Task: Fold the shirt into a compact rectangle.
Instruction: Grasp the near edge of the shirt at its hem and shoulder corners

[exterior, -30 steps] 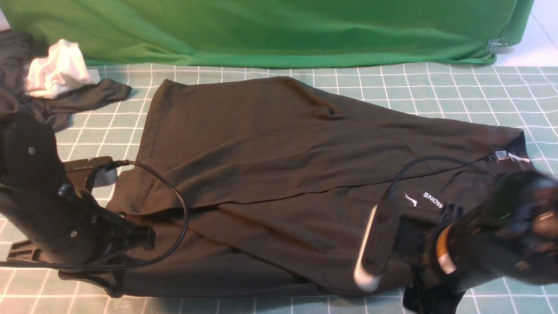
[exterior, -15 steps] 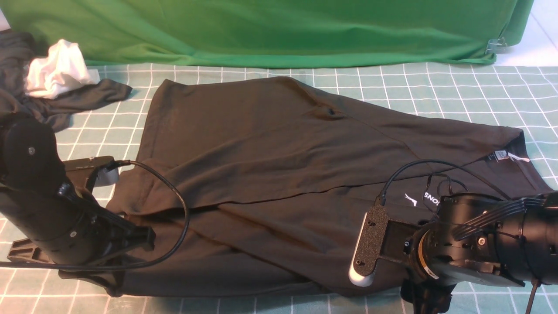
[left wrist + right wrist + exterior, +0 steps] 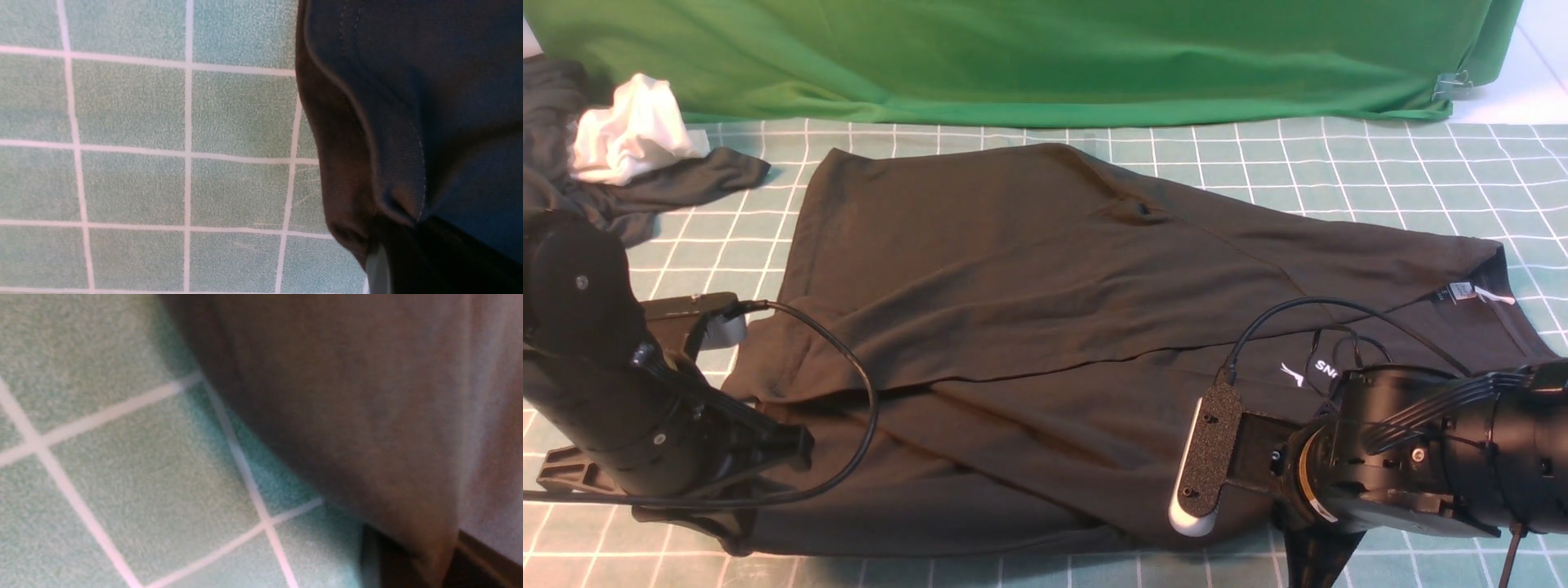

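Right at the near edge of the scene, the right gripper (image 3: 437,555) has its fingers closed on a pinch of the black T-shirt (image 3: 1013,302), at the shirt's near border; in the right wrist view the fabric narrows into a gathered point between them. The left gripper (image 3: 416,228) is clamped as well, nipping a stitched fold of the same shirt near its near-left corner. A black cable (image 3: 870,408) loops from the left arm over the fabric, and a thinner one (image 3: 1307,300) arches from the right arm across the shirt.

The T-shirt lies wide over the green tablecloth (image 3: 1445,188) with its white grid lines, spread through the middle and reaching off to the right, rumpled in long diagonal creases. A seam edge crosses it from the left toward the neck. Beside the right arm, part of the white chest print (image 3: 1293,375) shows, the rest hidden; beyond that, at the right, sits the white neck label (image 3: 1462,291).

Farther back on the left, a smaller dark garment (image 3: 698,181) is bunched with a white cloth (image 3: 633,135). Behind everything hangs a green backdrop (image 3: 1029,61), with a clear clip (image 3: 1454,85) at its lower right corner
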Controlling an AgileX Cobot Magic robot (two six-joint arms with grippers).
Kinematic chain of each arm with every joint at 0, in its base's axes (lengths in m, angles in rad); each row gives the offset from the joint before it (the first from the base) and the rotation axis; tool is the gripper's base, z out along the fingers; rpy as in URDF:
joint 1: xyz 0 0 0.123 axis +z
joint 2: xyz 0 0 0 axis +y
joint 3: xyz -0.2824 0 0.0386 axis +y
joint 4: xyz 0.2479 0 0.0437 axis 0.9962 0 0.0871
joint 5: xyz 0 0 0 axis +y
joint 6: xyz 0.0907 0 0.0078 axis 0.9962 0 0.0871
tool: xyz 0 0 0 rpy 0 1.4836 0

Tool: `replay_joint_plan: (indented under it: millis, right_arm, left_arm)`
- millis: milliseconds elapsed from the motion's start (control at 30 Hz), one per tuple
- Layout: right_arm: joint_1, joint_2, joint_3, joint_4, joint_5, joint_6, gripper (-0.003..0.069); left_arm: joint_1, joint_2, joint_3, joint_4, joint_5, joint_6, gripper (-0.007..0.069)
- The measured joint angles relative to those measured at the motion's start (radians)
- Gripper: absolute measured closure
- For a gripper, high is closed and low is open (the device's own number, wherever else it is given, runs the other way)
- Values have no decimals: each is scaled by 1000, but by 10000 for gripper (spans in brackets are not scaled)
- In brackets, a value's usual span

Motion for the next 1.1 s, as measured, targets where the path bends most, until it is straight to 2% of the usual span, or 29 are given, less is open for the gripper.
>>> replay_joint_plan:
  millis: [67, 167, 333, 533, 833, 1100]
  right_arm:
    - [0, -4, 0, 7, 21, 0, 621]
    - [11, -30, 0, 50, 77, 0, 626]
    - [24, -100, 45, 178, 140, -20, 626]
    - [29, -153, 147, 318, 149, -27, 627]
    - [29, -173, 92, 334, 214, -27, 627]
    - [29, -174, 28, 335, 234, -27, 628]
  left_arm:
    - [0, 0, -10, 4, 1, 5, 608]
    - [-1, -11, -24, 4, 16, 8, 608]
    - [-2, -51, -22, 8, 96, 21, 608]
    - [-12, -78, 34, -1, 122, 24, 609]
    - [-12, -101, 20, 1, 121, 4, 610]
    - [-12, -104, 50, -72, 152, 4, 610]
